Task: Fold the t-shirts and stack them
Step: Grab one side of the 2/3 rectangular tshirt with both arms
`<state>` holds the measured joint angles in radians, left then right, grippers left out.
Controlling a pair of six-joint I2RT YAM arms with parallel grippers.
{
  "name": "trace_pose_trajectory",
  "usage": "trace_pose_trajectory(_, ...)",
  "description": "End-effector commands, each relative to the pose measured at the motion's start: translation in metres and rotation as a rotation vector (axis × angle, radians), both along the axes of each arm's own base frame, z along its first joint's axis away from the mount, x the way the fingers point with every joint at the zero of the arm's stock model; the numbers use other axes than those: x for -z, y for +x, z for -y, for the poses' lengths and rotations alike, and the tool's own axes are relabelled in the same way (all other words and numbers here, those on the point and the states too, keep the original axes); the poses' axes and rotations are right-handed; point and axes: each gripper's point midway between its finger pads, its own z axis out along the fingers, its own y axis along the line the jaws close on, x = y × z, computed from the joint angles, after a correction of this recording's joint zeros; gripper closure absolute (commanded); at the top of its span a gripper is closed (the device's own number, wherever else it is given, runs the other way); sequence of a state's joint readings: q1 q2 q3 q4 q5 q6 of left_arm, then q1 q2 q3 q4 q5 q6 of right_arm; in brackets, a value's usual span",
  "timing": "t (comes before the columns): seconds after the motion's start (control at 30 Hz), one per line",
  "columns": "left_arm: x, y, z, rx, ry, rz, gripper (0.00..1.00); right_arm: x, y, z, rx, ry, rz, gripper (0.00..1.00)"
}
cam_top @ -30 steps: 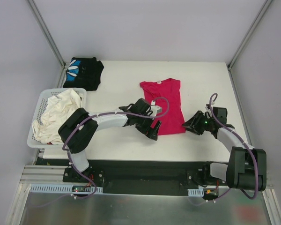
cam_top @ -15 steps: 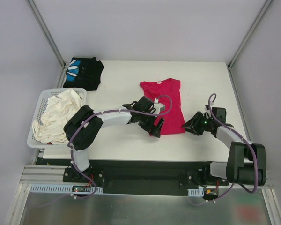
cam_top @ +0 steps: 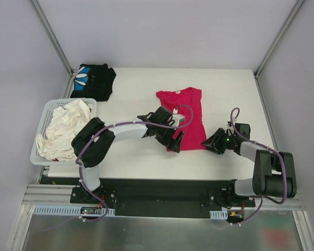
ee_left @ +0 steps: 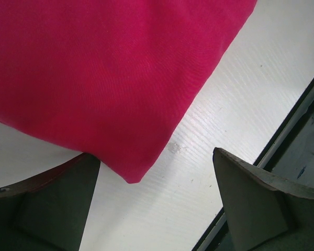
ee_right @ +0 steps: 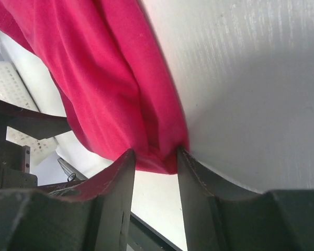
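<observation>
**Two grippers at the red shirt's near corners**

From above – the left arm reaches out from its base across the table [cam_top: 131, 89], and the left gripper [cam_top: 174, 142] hangs over the near-left corner of the red shirt [cam_top: 184, 112]. The right arm is bent low, with the right gripper [cam_top: 215, 141] at the shirt's near-right corner. The shirt lies flat mid-table, collar away from the arms. The black shirt [cam_top: 92, 81] sits folded at the far-left corner, well apart, beyond a basket [cam_top: 43, 121] of white cloth [cam_top: 63, 128]. Neither gripper's opening can be read from here.

Left wrist – the left gripper [ee_left: 154, 157] stands wide open and holds nothing. The red shirt [ee_left: 104, 68] has its corner between the fingers, close beside the left one. The rest of the shirt is cut off by the frame.

Right wrist – the right gripper [ee_right: 154, 159] is closed partway on a bunched fold of the red shirt [ee_right: 110, 78]. The cloth fills the gap, and the fingertips are in plain view against it.
</observation>
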<state>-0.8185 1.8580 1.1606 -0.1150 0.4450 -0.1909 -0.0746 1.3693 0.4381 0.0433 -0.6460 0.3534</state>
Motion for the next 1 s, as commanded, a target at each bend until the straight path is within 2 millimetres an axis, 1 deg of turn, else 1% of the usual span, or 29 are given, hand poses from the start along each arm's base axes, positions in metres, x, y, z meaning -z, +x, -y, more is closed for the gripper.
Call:
trace_pose_trajectory(0.0, -0.017, 0.0, 0.006, 0.031, -0.036, 0.032, 0.12, 0.004, -0.002, -0.001, 0.001, 0.009, 0.006, 0.59)
trace_pose_trajectory(0.13, -0.013, -0.001, 0.005, 0.024, -0.029, 0.021, 0.13, 0.001, 0.001, -0.001, 0.002, 0.01, 0.019, 0.59)
trace_pose_trajectory(0.2, -0.008, -0.001, 0.004, 0.02, -0.018, 0.016, 0.15, 0.0, 0.001, -0.001, 0.005, 0.012, 0.018, 0.59)
trace_pose_trajectory(0.27, -0.007, -0.001, 0.004, 0.019, -0.017, 0.011, 0.17, -0.001, 0.002, -0.001, 0.003, 0.014, 0.018, 0.59)
trace_pose_trajectory(0.43, -0.008, -0.004, 0.003, 0.016, -0.019, 0.002, 0.25, -0.002, 0.001, -0.002, -0.002, 0.019, 0.014, 0.59)
trace_pose_trajectory(0.5, -0.01, -0.004, 0.004, 0.012, -0.023, 0.0, 0.3, -0.003, 0.002, -0.002, -0.002, 0.023, 0.016, 0.6)
trace_pose_trajectory(0.6, -0.007, -0.003, 0.005, 0.009, -0.02, -0.01, 0.36, -0.005, 0.003, -0.002, -0.002, 0.024, 0.021, 0.6)
trace_pose_trajectory(0.73, -0.004, -0.004, 0.007, 0.011, -0.02, -0.03, 0.4, -0.008, 0.004, -0.002, -0.001, 0.025, 0.021, 0.6)
trace_pose_trajectory(0.9, -0.006, -0.003, 0.008, 0.014, -0.026, -0.021, 0.43, -0.009, 0.003, -0.003, -0.004, 0.027, 0.018, 0.6)
trace_pose_trajectory(0.97, -0.004, -0.003, 0.008, 0.014, -0.022, -0.024, 0.51, -0.008, 0.004, -0.002, -0.003, 0.026, 0.013, 0.62)
